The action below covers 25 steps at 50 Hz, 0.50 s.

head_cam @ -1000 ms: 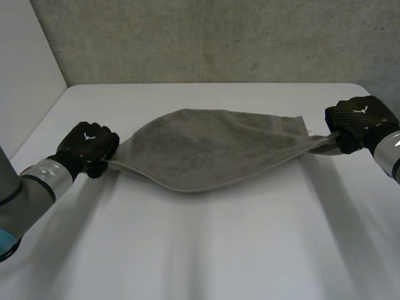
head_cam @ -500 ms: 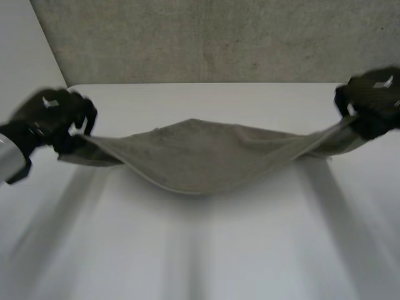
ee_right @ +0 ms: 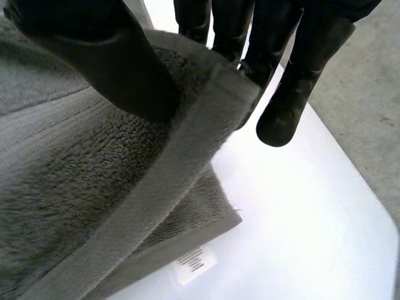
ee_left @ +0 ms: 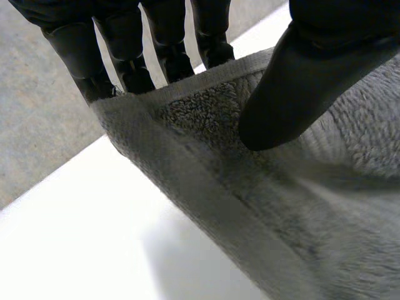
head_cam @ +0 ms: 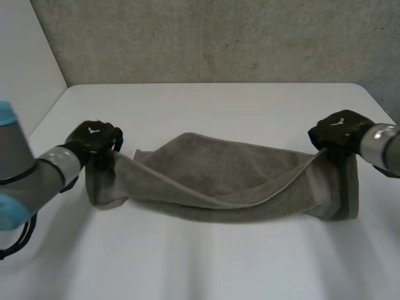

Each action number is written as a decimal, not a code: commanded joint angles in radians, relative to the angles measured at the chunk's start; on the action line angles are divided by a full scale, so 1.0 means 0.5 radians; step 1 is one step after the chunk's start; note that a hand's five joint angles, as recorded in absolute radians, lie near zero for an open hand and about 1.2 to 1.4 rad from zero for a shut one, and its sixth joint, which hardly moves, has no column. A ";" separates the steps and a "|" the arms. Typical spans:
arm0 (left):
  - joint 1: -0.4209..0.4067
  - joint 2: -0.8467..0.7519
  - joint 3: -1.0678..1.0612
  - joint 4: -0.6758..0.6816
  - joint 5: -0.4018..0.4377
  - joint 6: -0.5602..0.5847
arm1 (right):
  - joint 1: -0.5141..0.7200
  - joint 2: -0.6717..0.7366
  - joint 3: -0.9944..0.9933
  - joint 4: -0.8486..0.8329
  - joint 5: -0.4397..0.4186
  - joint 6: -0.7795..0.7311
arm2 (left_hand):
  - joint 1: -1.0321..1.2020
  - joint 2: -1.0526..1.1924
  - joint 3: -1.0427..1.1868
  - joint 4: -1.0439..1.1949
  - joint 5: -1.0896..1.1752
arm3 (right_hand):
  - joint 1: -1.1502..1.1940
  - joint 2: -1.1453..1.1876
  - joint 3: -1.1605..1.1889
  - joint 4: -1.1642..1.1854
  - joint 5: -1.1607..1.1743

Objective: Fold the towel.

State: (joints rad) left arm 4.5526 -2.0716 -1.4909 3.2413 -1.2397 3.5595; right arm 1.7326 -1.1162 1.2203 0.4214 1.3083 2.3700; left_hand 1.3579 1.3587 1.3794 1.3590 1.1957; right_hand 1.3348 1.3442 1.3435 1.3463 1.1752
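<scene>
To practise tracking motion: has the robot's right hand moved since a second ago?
Yes. The right hand, pinching the towel, has shifted inward, away from the table's far right corner.

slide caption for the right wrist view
Right hand pinching a corner of the grey towel over the white table.

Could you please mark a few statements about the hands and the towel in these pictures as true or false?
1. The left hand pinches the towel edge between thumb and fingers. True.
2. The right hand is open, clear of the towel. False: it pinches the towel's other end.
3. The towel lies spread flat in one layer. False: it is doubled over, held at both ends.
4. A white label shows on the towel near the right hand. True.
</scene>
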 commanded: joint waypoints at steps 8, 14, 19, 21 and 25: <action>-0.178 0.105 1.290 0.027 -0.520 -0.414 | 0.213 -0.253 -0.722 -1.208 0.206 0.739 | 0.077 0.075 0.034 0.075 0.052 | 0.123 0.104 0.106 0.100 0.093; -0.113 0.195 1.518 0.227 -0.549 -0.823 | 0.170 -0.363 -0.870 -1.177 0.258 0.923 | 0.077 0.075 0.034 0.075 0.052 | 0.123 0.104 0.106 0.100 0.093; -0.064 0.182 1.473 0.175 -0.539 -0.820 | 0.170 -0.154 -1.143 -0.720 0.206 0.847 | 0.077 0.075 0.034 0.075 0.052 | 0.123 0.104 0.106 0.100 0.093; -0.058 0.176 1.412 0.178 -0.536 -0.820 | 0.182 -0.008 -1.274 -0.503 0.175 0.749 | 0.077 0.075 0.034 0.075 0.052 | 0.123 0.104 0.106 0.100 0.093; 0.018 0.176 1.102 0.205 -0.518 -0.814 | 0.186 0.070 -1.247 -0.386 0.117 0.666 | 0.077 0.075 0.034 0.075 0.052 | 0.123 0.104 0.106 0.100 0.093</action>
State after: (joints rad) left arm 4.5177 -1.9740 -0.7620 3.3455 -1.5141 3.1382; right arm 1.8178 -1.2282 0.6891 -0.0165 1.4187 2.8036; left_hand 1.3579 1.3591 1.3819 1.3590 1.1959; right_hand 1.3348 1.3443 1.3453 1.3463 1.1752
